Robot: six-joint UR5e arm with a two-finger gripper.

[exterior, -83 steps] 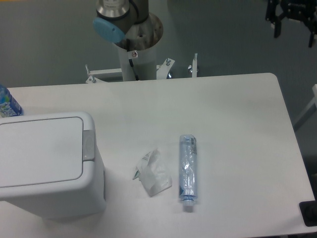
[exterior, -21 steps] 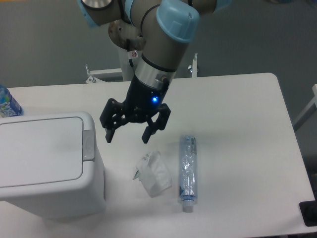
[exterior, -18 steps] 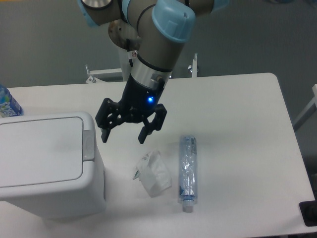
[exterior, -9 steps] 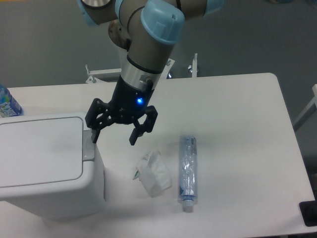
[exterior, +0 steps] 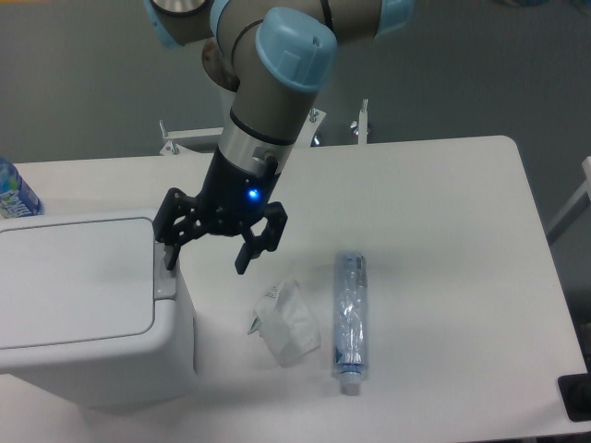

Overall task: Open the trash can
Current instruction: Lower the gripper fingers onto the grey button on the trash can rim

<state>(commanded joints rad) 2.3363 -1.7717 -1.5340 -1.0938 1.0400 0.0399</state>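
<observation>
Trash can point(exterior: 78, 309): at your table's near left corner, lid down.
Gripper point(exterior: 205, 260): jaws spread, holding nothing; one finger over the can's grey latch point(exterior: 164, 277).
Surroundings: crumpled wrapper point(exterior: 286, 320) and lying plastic bottle point(exterior: 350, 312) just right of the can; blue-labelled bottle point(exterior: 13, 192) behind it.
</observation>
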